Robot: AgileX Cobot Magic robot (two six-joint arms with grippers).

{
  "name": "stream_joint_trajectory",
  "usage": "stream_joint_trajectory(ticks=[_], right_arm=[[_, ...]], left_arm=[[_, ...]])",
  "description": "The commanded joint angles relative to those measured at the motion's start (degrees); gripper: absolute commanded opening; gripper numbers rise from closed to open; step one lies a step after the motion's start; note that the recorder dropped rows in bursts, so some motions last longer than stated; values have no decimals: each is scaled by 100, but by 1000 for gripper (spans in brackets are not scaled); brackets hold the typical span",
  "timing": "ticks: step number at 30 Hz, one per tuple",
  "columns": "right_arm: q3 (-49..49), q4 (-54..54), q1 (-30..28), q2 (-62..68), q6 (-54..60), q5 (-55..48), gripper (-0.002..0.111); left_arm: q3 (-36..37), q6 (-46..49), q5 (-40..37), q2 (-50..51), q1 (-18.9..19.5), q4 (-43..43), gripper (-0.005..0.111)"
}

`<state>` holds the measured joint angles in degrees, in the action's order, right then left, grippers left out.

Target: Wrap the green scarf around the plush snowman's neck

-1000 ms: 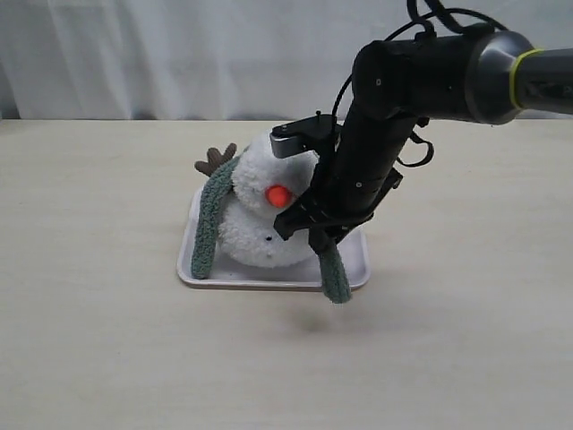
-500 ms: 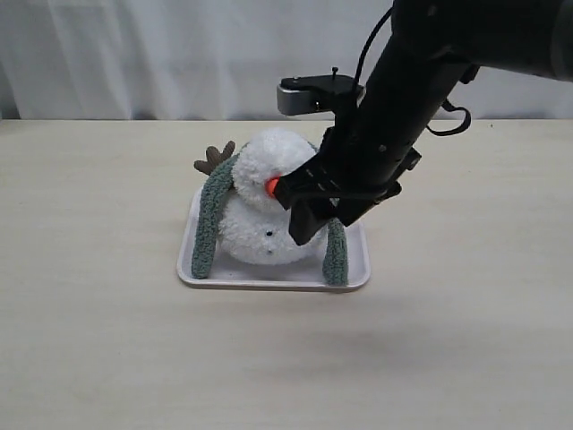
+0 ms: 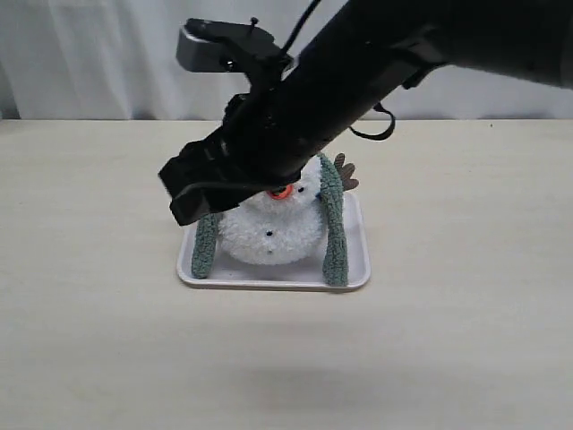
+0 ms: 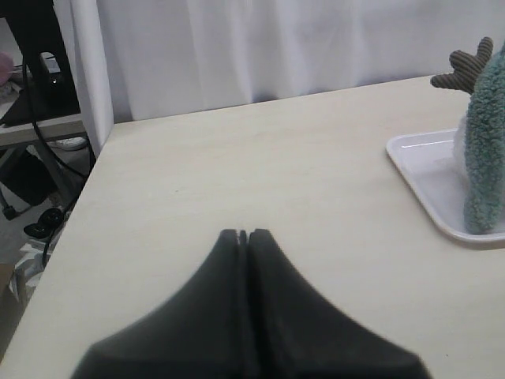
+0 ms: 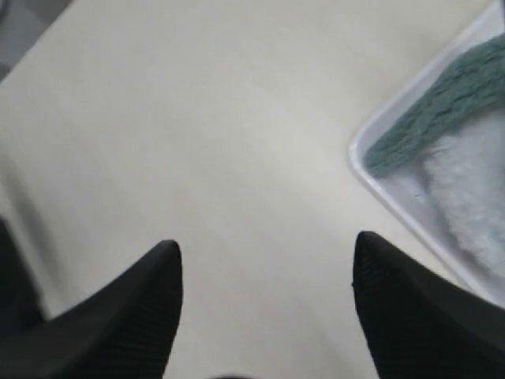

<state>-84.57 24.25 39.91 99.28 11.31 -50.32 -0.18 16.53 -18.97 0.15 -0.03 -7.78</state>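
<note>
green scarf (image 3: pixel 335 228) hangs over plush snowman (image 3: pixel 269 235), just beside partly open, empty right gripper (image 5: pixel 266 245).

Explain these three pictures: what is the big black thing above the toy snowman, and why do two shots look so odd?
The black thing is one of two robot arms, each ending in a two-fingered gripper. The wide picture comes from a camera off the arms; the odd two come from cameras on the wrists, looking past the fingers. The right gripper is open and empty, reaching across above the plush snowman. The left gripper is shut and empty, over the table. The snowman sits in a white tray, the green scarf draped over it with an end down each side.
</note>
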Motion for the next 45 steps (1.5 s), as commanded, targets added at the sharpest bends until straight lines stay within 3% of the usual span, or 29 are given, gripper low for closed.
stream_joint_trajectory(ticks=[1,5,10,15,29,34,38,43,45], right_arm=[[2,-3132,871,274,-2605,745,59],[2,-4722,1310,685,-4194,701,59],[2,-4661,1341,1150,-4532,1089,59],[2,-4267,1341,1562,-4532,1398,68],[2,-3457,1328,2268,-4828,1941,68],[2,-3569,1213,2428,-5239,2433,67],[2,-3930,1083,2507,-5680,2616,54],[2,-4920,1058,2566,-6625,2429,54],[2,-4957,1093,2513,-6526,2563,54]], left_arm=[[18,-33,45,-15,-29,-21,0],[18,-33,45,-15,-29,-21,0],[18,-33,45,-15,-29,-21,0],[18,-33,45,-15,-29,-21,0],[18,-33,45,-15,-29,-21,0],[18,-33,45,-15,-29,-21,0],[18,-33,45,-15,-29,-21,0],[18,-33,45,-15,-29,-21,0],[18,-33,45,-15,-29,-21,0]])
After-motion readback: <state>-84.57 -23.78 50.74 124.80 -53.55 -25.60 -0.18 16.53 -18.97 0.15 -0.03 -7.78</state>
